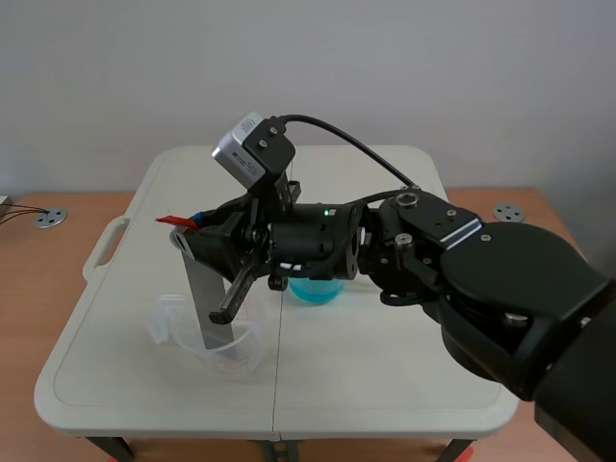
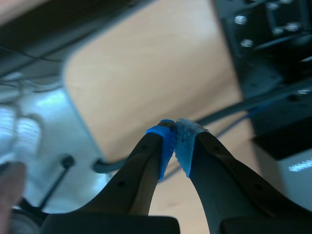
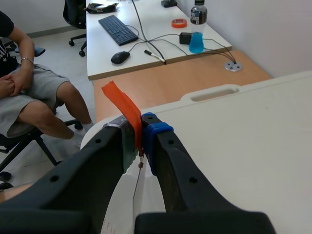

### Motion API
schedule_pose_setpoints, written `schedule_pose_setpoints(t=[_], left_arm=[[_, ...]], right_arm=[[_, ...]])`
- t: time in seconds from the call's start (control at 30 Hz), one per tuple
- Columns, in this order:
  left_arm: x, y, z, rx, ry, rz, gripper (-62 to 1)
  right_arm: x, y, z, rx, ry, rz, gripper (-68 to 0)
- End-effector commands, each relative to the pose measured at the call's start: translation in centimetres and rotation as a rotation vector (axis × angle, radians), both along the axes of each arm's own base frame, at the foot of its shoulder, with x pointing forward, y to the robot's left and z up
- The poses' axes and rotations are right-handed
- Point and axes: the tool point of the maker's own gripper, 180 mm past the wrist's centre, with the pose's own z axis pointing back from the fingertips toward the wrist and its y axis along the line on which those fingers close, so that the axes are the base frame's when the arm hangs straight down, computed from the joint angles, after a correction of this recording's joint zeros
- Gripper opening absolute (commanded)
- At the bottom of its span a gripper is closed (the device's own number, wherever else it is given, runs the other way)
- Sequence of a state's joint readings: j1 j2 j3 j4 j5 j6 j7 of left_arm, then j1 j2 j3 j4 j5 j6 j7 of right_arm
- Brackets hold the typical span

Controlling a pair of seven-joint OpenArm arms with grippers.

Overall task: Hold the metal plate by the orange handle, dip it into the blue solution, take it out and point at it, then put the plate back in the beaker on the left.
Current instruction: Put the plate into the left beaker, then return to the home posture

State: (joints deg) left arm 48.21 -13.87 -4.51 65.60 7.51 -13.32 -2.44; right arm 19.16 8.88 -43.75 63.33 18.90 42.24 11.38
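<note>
Now: one plate (image 1: 202, 308), a grey metal strip, hangs upright from its orange handle (image 3: 122, 105), lower end inside the clear beaker (image 1: 241, 356). Two beakers in all; the second, holding blue solution (image 1: 313, 291), is partly hidden by the right arm (image 1: 500, 279). Handle clamped in the right gripper (image 3: 141, 127). Only the right wrist view shows a seated person (image 3: 29, 87). Only the left wrist view shows the left gripper (image 2: 175, 129): pads together, empty.

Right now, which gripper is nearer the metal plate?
Right. The right gripper is shut on the orange handle of the metal plate, whose lower end is in the clear beaker. The left gripper is shut on nothing, with no plate in its view.
</note>
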Motion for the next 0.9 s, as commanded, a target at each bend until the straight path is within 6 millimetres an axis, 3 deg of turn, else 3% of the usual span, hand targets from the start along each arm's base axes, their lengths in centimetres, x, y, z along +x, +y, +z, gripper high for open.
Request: schedule_pose_setpoints(t=[0.0,0.27,0.53,0.67,0.87], left_arm=[[0.6,0.6,0.3,0.008,-0.019,-0.005,-59.0],[0.6,0.7,0.3,0.008,-0.018,-0.012,-59.0],[0.6,0.7,0.3,0.006,-0.017,-0.013,-59.0],[0.6,0.7,0.3,0.008,-0.016,-0.013,-59.0],[0.3,0.9,0.1,0.018,0.004,-0.014,-57.0]], right_arm=[[0.2,0.8,1.6,0.053,-0.014,0.011,-66.2],[0.3,0.6,0.1,0.033,0.027,-0.002,-66.2],[1.0,0.6,0.8,0.031,0.0,-0.001,-65.6],[1.7,0.5,1.4,0.023,-0.026,-0.001,-55.8],[2.4,0.0,1.7,0.012,-0.042,-0.008,-33.6]])
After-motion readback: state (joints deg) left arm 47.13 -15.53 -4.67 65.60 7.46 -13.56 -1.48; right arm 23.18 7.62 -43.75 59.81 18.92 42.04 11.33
